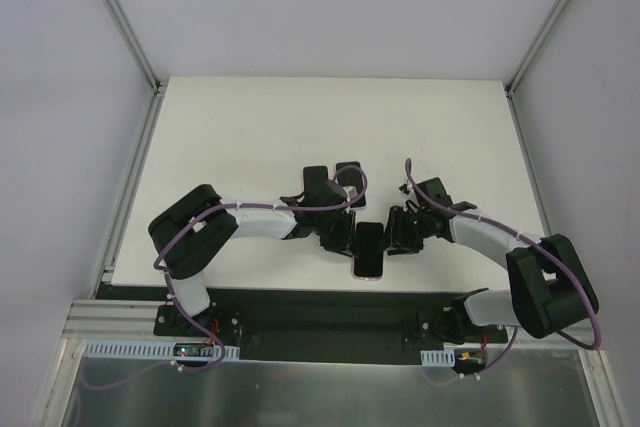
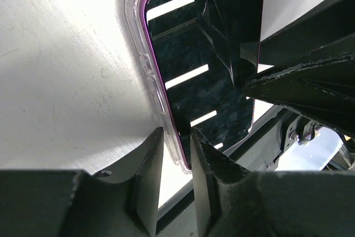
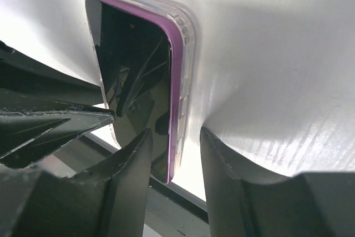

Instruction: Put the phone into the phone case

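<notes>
Phone [image 1: 368, 250] lies flat on the white table [image 1: 250, 127] in the overhead view, close to the near edge, its long axis running near to far. The left gripper [image 1: 345, 238] is just at its left long side and the right gripper [image 1: 396, 236] just at its right. Both arms are about equally near, so neither is better placed. From the left wrist, the phone [image 2: 205, 54] is a glossy black slab mirroring bars of light. Its purple rim sits inside the phone case [image 2: 145, 62], a clear, soft-looking shell with rounded corners and moulded side buttons. The table beneath is matt and faintly scratched. The left gripper's jaws stand narrowly apart, astride the case's long edge by its near corner; whether the pads touch it I cannot tell. From the right wrist, the same purple rim and clear lip [image 3: 186, 31] run along the opposite long edge. The right gripper [image 3: 175, 134] has its jaws apart, wider, astride that edge near the same end and not visibly clamped on it. Along its right long side the phone still stands up out of the case, so I judge the fitting not quite done. Any further move would likely be a press down along these long edges.
</notes>
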`<state>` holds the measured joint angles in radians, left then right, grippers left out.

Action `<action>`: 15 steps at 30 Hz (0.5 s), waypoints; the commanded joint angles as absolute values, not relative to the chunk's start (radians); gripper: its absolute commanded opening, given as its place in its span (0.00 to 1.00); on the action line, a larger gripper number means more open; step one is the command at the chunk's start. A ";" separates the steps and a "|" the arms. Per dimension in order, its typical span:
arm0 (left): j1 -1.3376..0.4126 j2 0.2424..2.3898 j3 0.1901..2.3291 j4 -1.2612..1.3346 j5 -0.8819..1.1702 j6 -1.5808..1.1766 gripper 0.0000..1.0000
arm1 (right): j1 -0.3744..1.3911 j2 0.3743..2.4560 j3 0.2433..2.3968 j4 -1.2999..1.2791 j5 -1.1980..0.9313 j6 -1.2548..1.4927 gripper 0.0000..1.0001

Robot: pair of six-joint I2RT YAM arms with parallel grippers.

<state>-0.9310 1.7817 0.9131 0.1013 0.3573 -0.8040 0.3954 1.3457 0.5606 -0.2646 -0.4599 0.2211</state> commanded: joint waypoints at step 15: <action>-0.946 1.755 0.914 0.106 0.331 -0.808 0.27 | 0.365 1.284 0.468 -0.160 -0.499 0.212 0.54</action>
<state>-0.9371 1.7817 0.9127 0.1078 0.3565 -0.8074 0.3737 1.3029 0.5117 -0.1856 -0.5060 0.2234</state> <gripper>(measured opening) 0.262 0.535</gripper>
